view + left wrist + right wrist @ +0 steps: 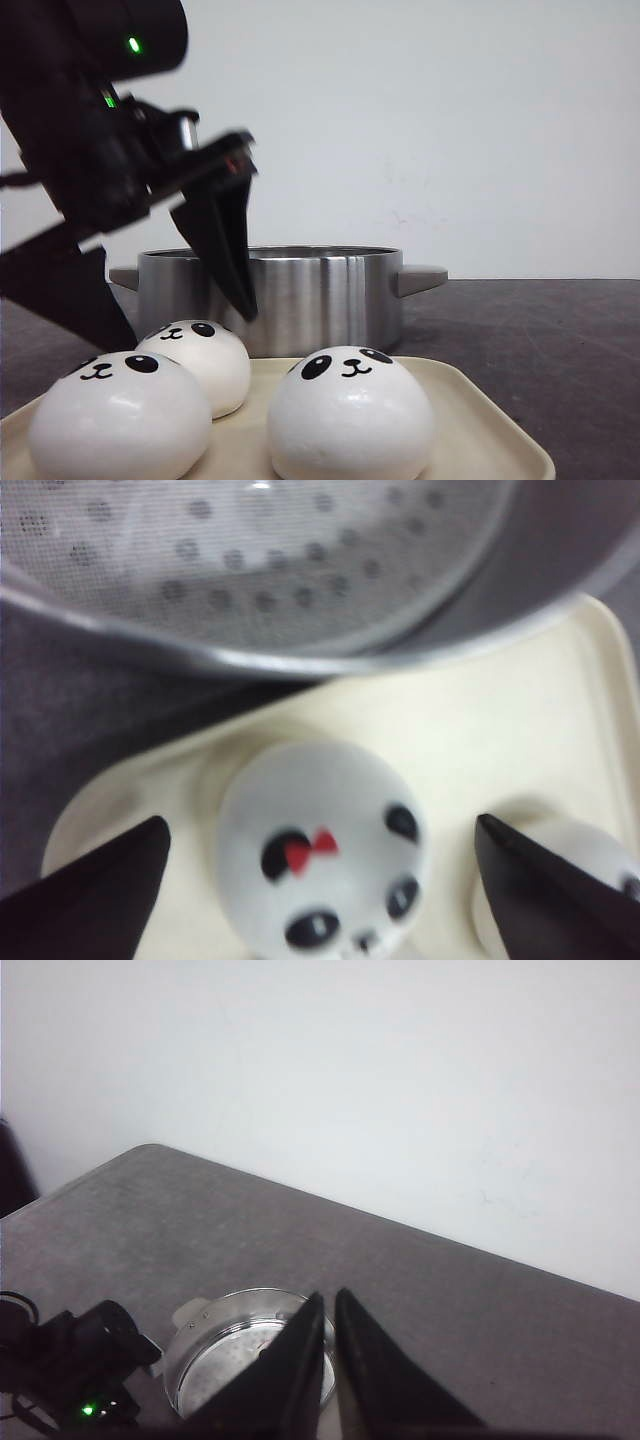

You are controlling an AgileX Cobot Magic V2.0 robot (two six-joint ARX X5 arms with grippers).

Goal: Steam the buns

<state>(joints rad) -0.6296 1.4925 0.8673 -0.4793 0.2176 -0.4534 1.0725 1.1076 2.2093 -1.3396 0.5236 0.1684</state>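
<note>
Three white panda-faced buns lie on a cream tray (500, 425): one front left (120, 420), one behind it (200, 360), one at the right (350, 420). My left gripper (187, 328) hangs open just over the back left bun, its black fingers apart on either side and not touching it. In the left wrist view that bun (320, 855) carries a small red bow and sits between the open fingertips (120, 880); a second bun (560, 880) peeks in beside it. My right gripper (330, 1296) is shut and empty, high above the table.
A steel pot (310, 295) with two side handles stands right behind the tray. Its perforated steamer plate (260, 560) holds nothing. The right wrist view shows the pot (215, 1355) from above beside my left arm (80, 1370). The table top is dark grey.
</note>
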